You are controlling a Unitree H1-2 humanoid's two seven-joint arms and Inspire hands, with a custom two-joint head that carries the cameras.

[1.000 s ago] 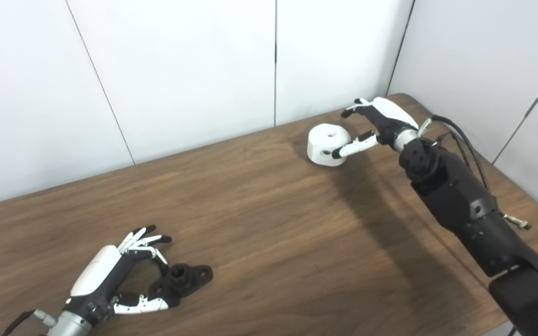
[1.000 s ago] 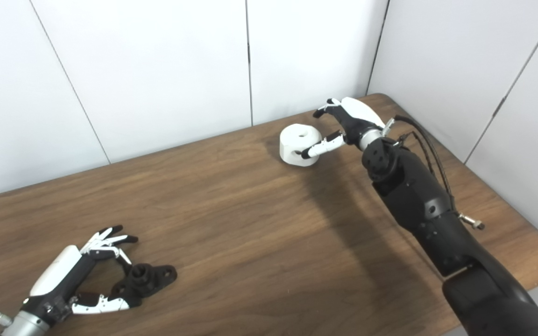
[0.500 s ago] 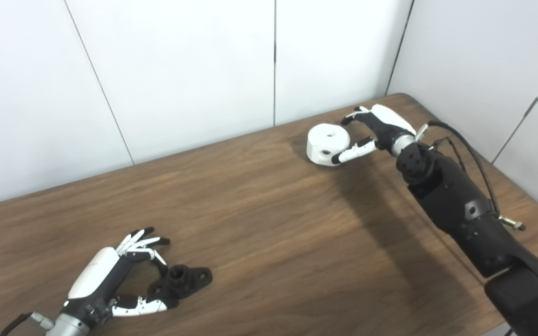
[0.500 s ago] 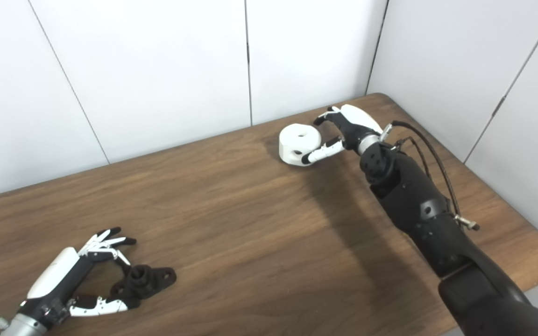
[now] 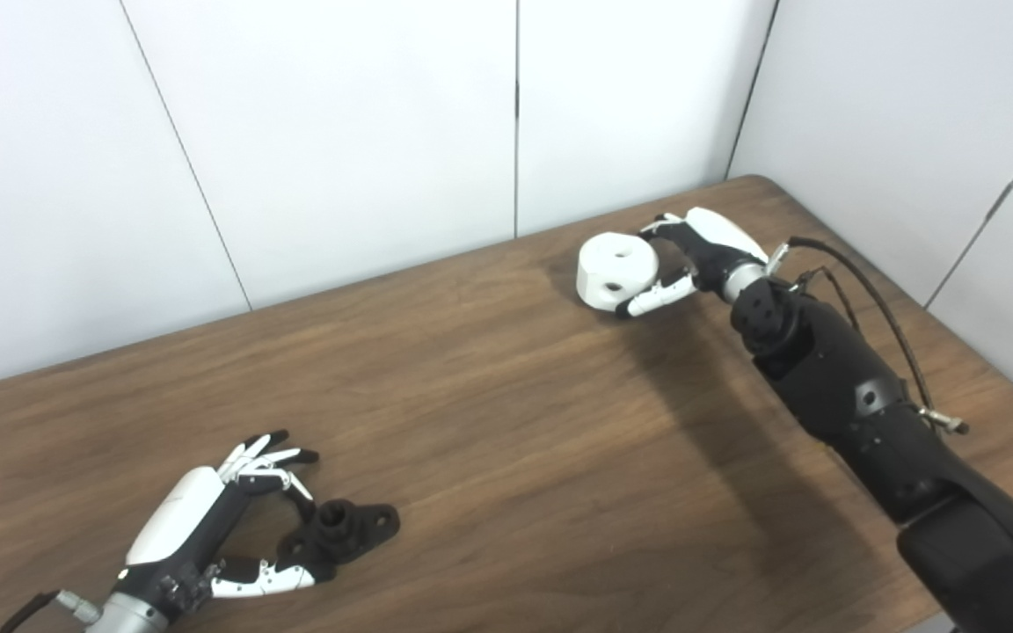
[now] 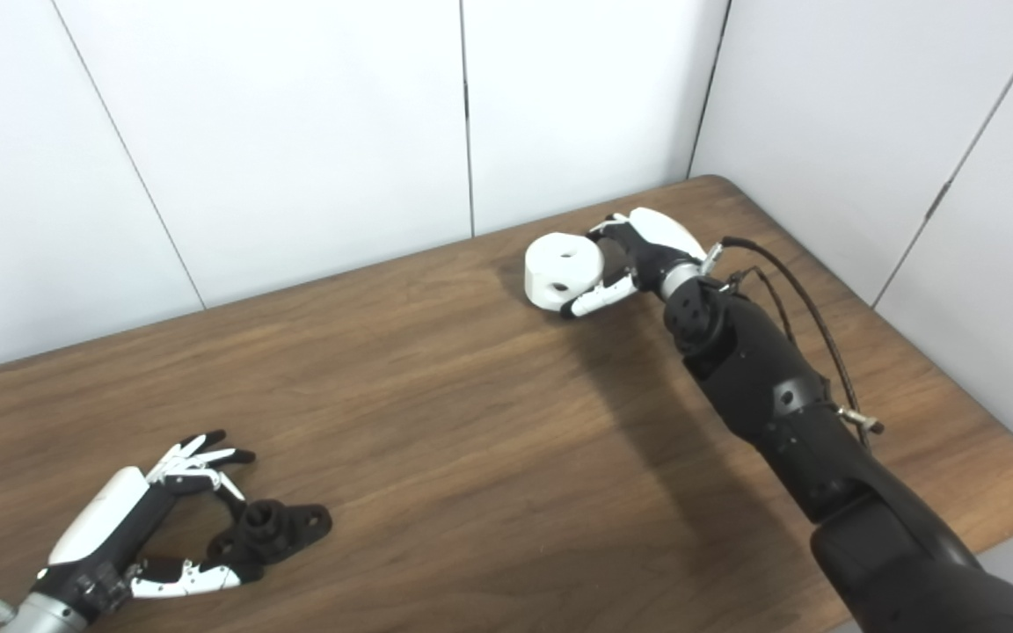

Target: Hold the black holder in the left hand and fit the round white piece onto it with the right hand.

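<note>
Reaching toward the far right corner of the desk (image 5: 506,422), the right hand (image 5: 691,255) is cupping the round white piece (image 5: 616,271) from its right side. Its fingers (image 5: 660,230) are curling over the far upper edge of the piece while its thumb (image 5: 652,301) is pressing along the near lower edge, so the hand is closing on the piece; whether the grip is already firm I cannot tell. The piece is sitting near the far edge of the desk, close to the wall (image 5: 339,132), with a hole showing in its top face and another in its side. The black forearm is stretching back from the wrist toward the near right corner, throwing a dark shadow across the wood to its left.

Lying low at the near left corner of the desk, the left hand (image 6: 133,532) is bracketing the black holder (image 6: 273,532). Its fingers (image 6: 199,457) are spreading and arching over the far left side of the holder, and its thumb (image 6: 185,576) is running along the near side, its tip touching the holder's left end. The hand is not clenched; it is lying loosely around the holder, which is resting flat on the desk just to the right of the palm, its short round post standing up. The two task pieces are lying well apart, at opposite corners.
</note>
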